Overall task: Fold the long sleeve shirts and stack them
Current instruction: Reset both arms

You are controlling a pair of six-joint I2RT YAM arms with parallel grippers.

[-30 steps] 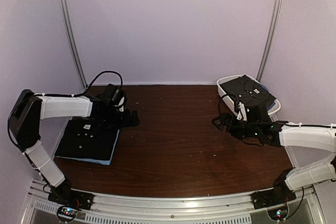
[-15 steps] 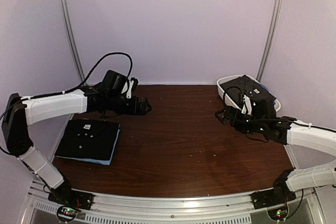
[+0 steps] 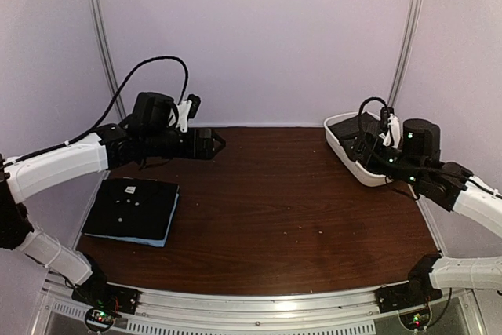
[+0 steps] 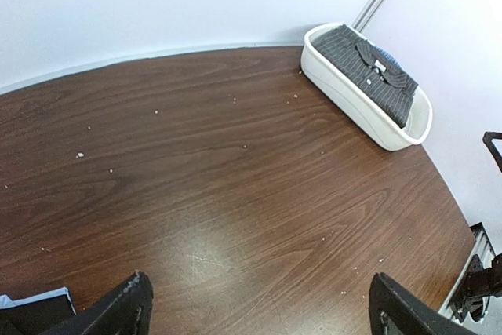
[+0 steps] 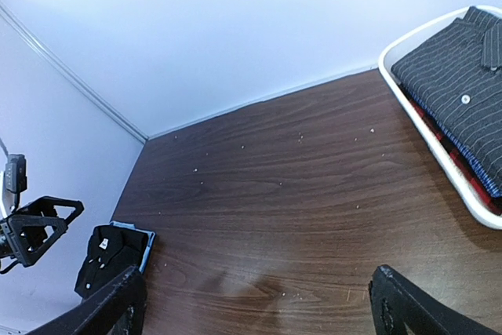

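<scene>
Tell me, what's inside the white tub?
A folded dark striped shirt lies on top. Blue cloth and red cloth peek out beneath it; the rest is covered.

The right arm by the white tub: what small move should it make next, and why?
Probably lower the open right gripper onto the striped shirt topping the white tub and pinch it: it holds nothing and hangs close by that tub.

The dark wood counter (image 3: 274,194) carries a folded black shirt (image 3: 129,205) on a blue shirt (image 3: 166,234) at left, a white tub (image 3: 351,167) far right, and scattered pale specks (image 4: 79,154).
</scene>
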